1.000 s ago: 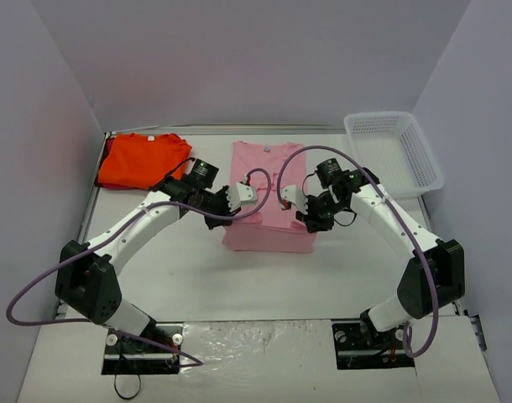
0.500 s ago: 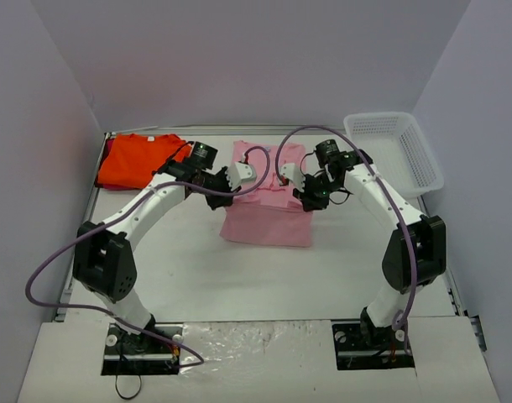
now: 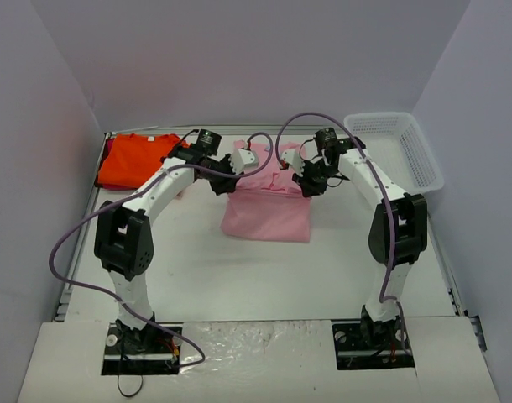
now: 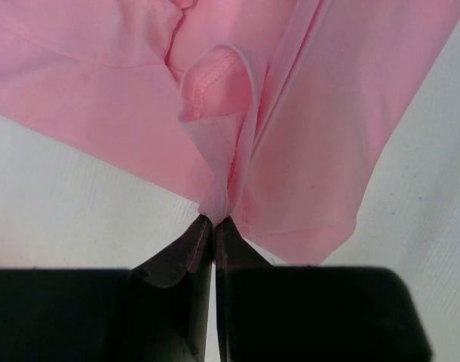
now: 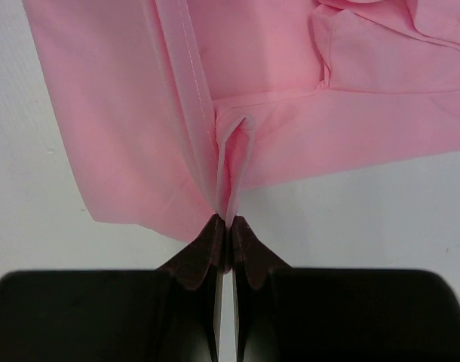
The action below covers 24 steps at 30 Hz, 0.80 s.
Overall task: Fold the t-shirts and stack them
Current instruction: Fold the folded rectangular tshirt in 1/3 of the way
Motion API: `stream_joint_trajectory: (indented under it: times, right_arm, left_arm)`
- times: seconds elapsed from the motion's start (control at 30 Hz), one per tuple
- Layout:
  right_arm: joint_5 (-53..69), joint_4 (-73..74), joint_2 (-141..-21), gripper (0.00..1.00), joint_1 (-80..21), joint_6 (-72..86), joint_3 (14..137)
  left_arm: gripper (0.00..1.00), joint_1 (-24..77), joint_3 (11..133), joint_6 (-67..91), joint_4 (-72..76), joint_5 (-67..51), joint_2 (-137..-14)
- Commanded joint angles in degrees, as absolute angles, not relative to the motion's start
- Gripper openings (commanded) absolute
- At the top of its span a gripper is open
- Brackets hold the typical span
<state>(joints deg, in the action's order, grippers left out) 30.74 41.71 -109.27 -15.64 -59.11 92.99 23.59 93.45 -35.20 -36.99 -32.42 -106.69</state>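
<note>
Left gripper [image 4: 213,222] is closed tight on a thin pinch of the pink shirt [image 3: 268,217], with a hemmed fold standing up from its tips. Right gripper [image 5: 224,222] is closed the same way on a seamed fold of that shirt.

The pink shirt lies on the white table [image 3: 197,269], left of the white basket [image 3: 435,178], near it but not touching. The shirt's near edge is lifted and stretched between the two grippers, and its far part lies flat. The orange shirt [image 3: 138,161] lies farther left of the basket, well apart from it.

Likely risks:
- Each grip has only a sliver of cloth, so a quick pull could slide it out of the jaws and drop that side.
- If one arm travels farther than the other, the fold would land crooked.
- The middle could bunch and get trapped as a crease under the folded layer.
- The purple cable [image 3: 310,116] arching above the lifted edge might brush the cloth askew.
</note>
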Motion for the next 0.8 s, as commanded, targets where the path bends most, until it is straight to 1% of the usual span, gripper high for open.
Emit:
stream_joint_trajectory:
  times: [0.0, 0.57, 0.6, 0.67, 0.73, 0.77]
  right_arm:
    - [30.06, 43.51, -111.35, 0.00, -14.77, -60.12, 96.15]
    - [31.03, 42.54, -121.89, 0.00, -13.80, -59.42, 102.74]
    - [30.94, 42.37, -122.43, 0.00, -13.80, -59.24, 103.88]
    - [30.50, 42.28, -124.44, 0.01, -13.80, -58.63, 105.29]
    - [29.97, 42.28, -125.68, 0.03, -13.80, -57.92, 107.30]
    - [29.71, 42.28, -126.81, 0.09, -13.80, -57.66, 107.84]
  left_arm:
    - [0.02, 22.94, 97.38, -36.91, -38.85, -33.93, -107.66]
    - [0.03, 21.88, 101.95, -39.11, -38.76, -32.61, -115.31]
    - [0.06, 21.88, 103.35, -39.20, -38.93, -32.35, -116.62]
    - [0.10, 21.88, 104.67, -39.72, -39.11, -32.08, -117.94]
    - [0.18, 21.80, 106.34, -39.81, -39.02, -31.38, -119.96]
    - [0.20, 21.88, 106.87, -40.16, -39.11, -31.12, -120.58]
